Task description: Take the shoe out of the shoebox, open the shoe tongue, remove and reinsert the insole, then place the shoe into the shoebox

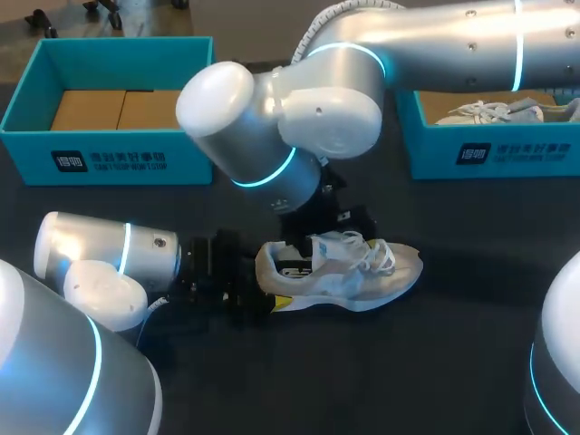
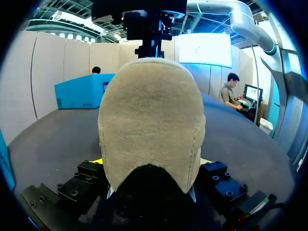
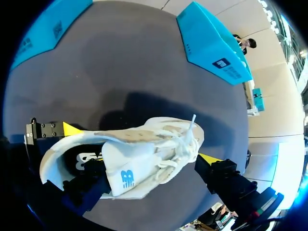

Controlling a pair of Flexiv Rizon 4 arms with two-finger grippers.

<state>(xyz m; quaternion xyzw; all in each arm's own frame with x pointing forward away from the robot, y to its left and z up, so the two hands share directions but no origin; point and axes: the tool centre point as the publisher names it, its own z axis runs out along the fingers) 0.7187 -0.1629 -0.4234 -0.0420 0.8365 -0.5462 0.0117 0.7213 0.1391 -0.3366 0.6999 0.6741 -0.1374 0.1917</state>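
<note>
A white and beige shoe (image 1: 349,272) rests on the dark table in the middle, toe pointing right, laces loose. My left gripper (image 1: 270,292) comes in low from the left and holds the heel. In the left wrist view the beige heel (image 2: 151,120) fills the space between its fingers, whose yellow tips (image 2: 99,161) show at both edges. My right gripper (image 1: 317,237) hangs over the shoe's opening, open. In the right wrist view the shoe (image 3: 144,154) lies between its spread fingertips (image 3: 71,129), with the white tongue (image 3: 126,175) near the heel end.
A teal shoebox (image 1: 109,159) with brown card inside stands at the back left. At the back right is a second teal box (image 1: 489,149) holding another white shoe (image 1: 498,111). My right arm's big elbow (image 1: 272,118) hangs over the table's middle.
</note>
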